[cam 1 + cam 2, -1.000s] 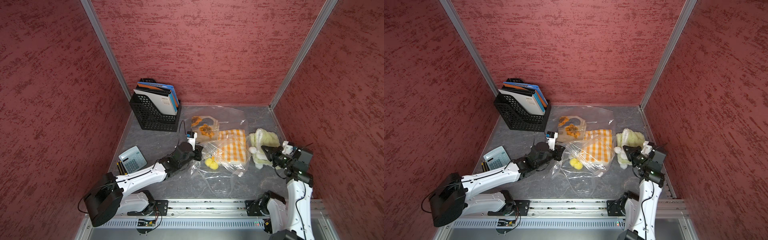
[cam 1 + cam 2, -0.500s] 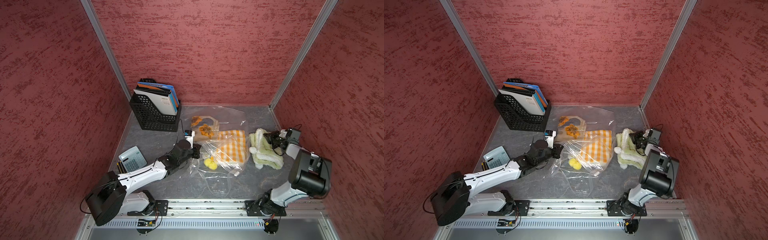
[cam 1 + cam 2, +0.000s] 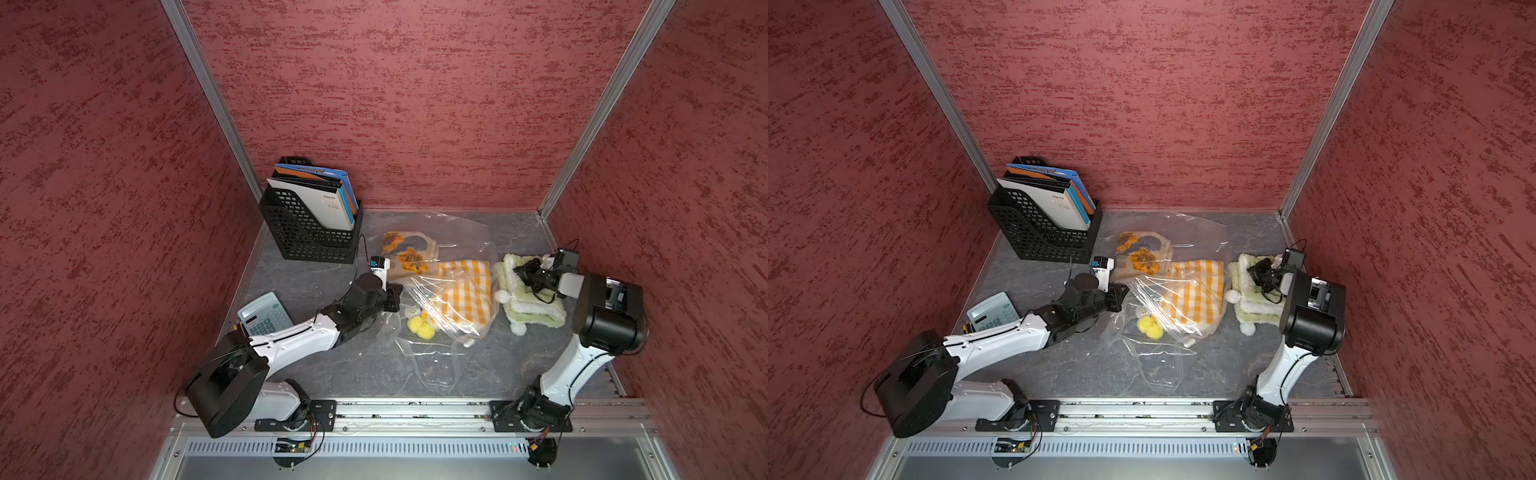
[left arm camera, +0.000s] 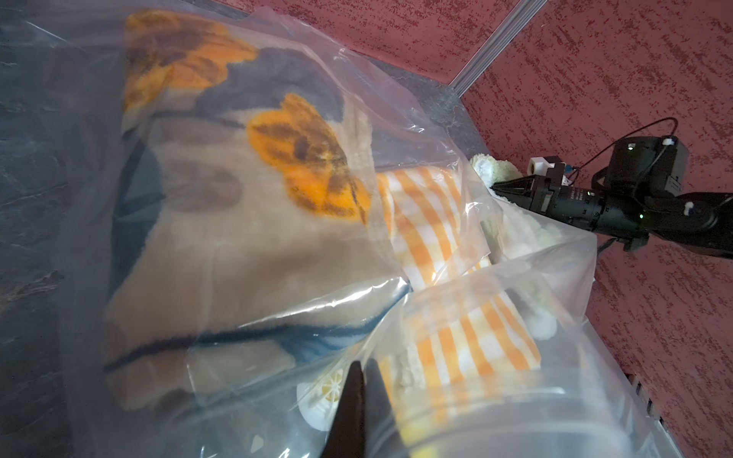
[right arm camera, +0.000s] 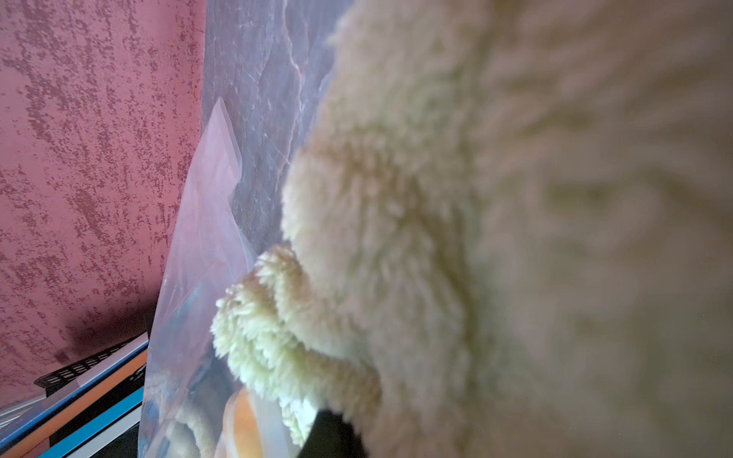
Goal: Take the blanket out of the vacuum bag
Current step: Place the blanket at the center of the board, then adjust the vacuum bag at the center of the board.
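The clear vacuum bag lies mid-table. It holds a flowered blanket, an orange-checked cloth and yellow pompoms. My left gripper is shut on the bag's film beside the round white valve. A pale green fluffy blanket lies outside the bag to its right. My right gripper rests low on it, just opening, tips in the fluff. In the right wrist view, fleece hides most of the jaws.
A black file rack with folders stands at the back left. A calculator lies by the left wall. Red walls close in three sides, and the arm rail runs along the front. The bag's slider clip lies near the front.
The right arm swung from upright near the front to low along the right wall, its gripper staying on the green blanket. The left gripper shifted slightly with the bag film.
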